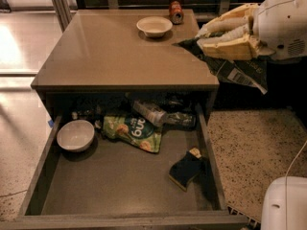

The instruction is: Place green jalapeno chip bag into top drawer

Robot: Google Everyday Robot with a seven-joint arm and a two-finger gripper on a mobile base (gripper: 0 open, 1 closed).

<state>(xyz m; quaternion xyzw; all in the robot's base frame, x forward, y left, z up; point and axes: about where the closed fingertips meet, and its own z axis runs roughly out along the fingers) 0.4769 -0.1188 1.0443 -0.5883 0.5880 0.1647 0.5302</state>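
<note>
My gripper (211, 38) is at the upper right, above the table's right edge, shut on the green jalapeno chip bag (236, 71). The dark green and white foil bag hangs from the cream fingers (225, 28) and droops down to the right, past the table edge. The top drawer (120, 186) stands pulled open below the tabletop, with a flat grey floor. The bag is well above and to the right of the drawer.
In the drawer lie a white bowl (75, 135), a bright green pouch (133, 131), a clear plastic bottle (160, 115) and a dark sponge (187, 168). On the tabletop (115, 56) stand a white bowl (154, 26) and a red can (175, 12). A white robot part (284, 205) is at lower right.
</note>
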